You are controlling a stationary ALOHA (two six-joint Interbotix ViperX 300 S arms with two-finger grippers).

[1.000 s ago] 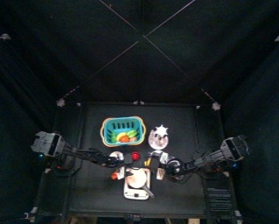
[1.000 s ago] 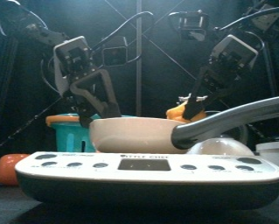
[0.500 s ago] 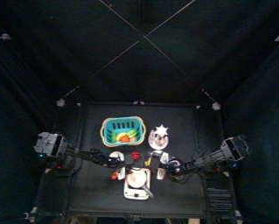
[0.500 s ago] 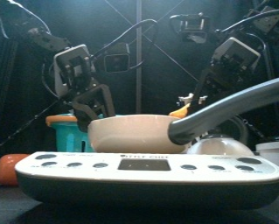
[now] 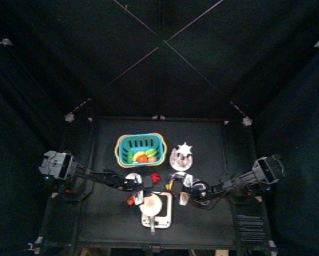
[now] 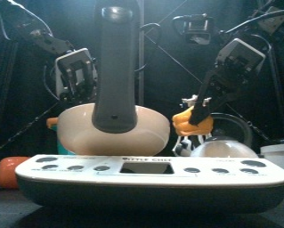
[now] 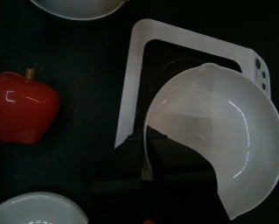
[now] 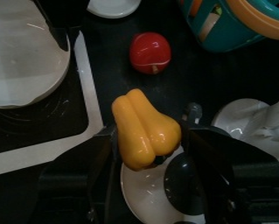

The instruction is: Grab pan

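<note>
The pan (image 6: 114, 129) is cream-white and round with a grey handle (image 6: 117, 62) that rises toward the front camera. It rests tilted on a white flat device (image 6: 150, 174). In the left wrist view the pan (image 7: 218, 122) shows a white inside, and one dark jaw of my left gripper (image 7: 165, 157) lies across its rim, shut on it. From above, the left gripper (image 5: 139, 195) meets the pan (image 5: 154, 204) from the left. My right gripper (image 8: 153, 171) stands open, its jaws on either side of a yellow thing (image 8: 148, 127).
A teal basket (image 5: 140, 150) and a silvery thing with a white star mark (image 5: 185, 152) stand behind. A red apple (image 7: 24, 105) lies beside the device (image 7: 194, 52), with white bowls (image 7: 31, 210) nearby. A white dish (image 6: 280, 153) stands at the front right.
The left gripper has closed on the pan's rim. The pan has turned and tipped, and its handle has swung from pointing right to pointing at the front camera. The right arm has not moved.
</note>
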